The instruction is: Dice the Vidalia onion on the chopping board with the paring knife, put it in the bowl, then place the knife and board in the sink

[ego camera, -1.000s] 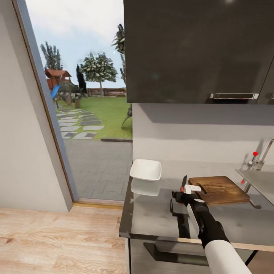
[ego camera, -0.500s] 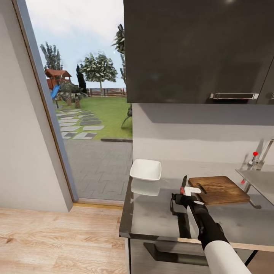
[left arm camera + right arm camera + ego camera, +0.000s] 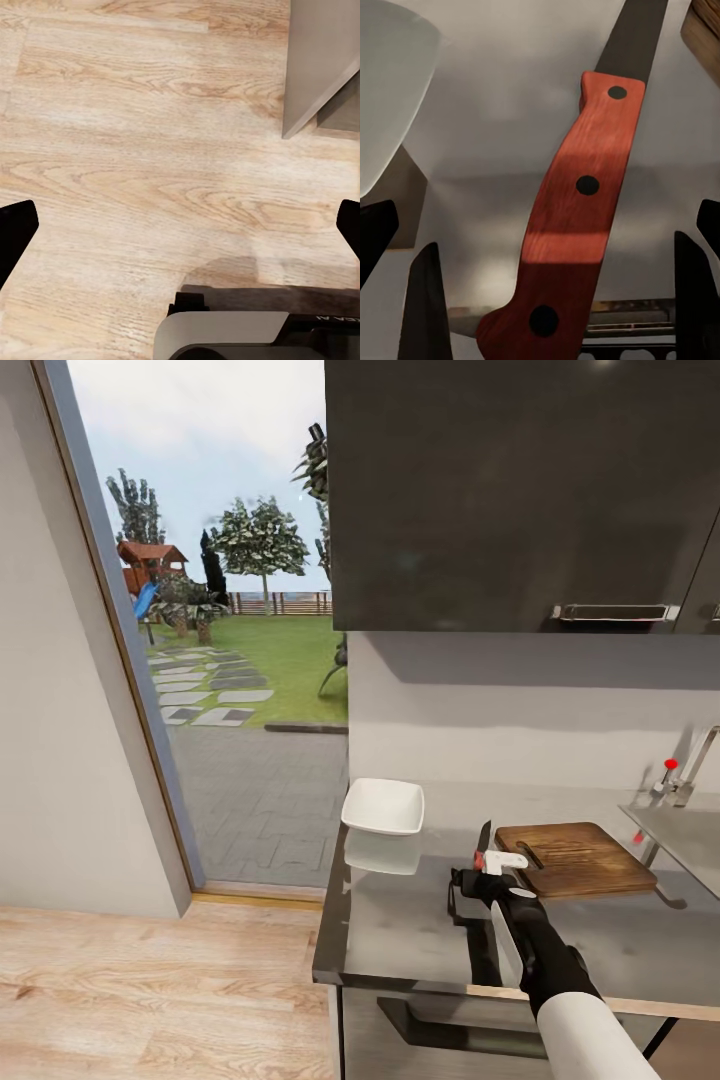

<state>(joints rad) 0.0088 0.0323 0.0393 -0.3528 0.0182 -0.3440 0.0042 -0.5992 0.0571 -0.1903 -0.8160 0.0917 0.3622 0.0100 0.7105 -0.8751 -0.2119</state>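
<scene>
1. Two head views a beat apart: right gripper (image 3: 487, 863) has crept slightly back and left toward the red handle; over the last half second it has barely moved.
2. Right jaws are spread apart over the paring knife (image 3: 577, 210), handle lying between the fingers (image 3: 429, 300), no contact visible. Likely a pre-grasp pause; knife not yet picked up.
3. Paring knife (image 3: 483, 842) lies flat on the surface (image 3: 400, 930), just beside the left end of the chopping board (image 3: 575, 857), blade pointing toward the wall.
4. Bowl (image 3: 383, 806) sits near the surface's left end, apart from knife and board, looks empty.
5. Sink (image 3: 680, 830) is at the right edge, tap with red-tipped lever (image 3: 671, 764) behind it. Can't see the onion.
6. Task reads as early: nothing on the board, dicing not begun.
7. Left gripper (image 3: 180, 225) hangs over the light wood floor (image 3: 135, 150), jaws wide apart, empty.
8. Room: dark upper cabinet (image 3: 520, 490) overhead, grey backsplash, open doorway (image 3: 220, 660) at left onto a lawn and trees.
</scene>
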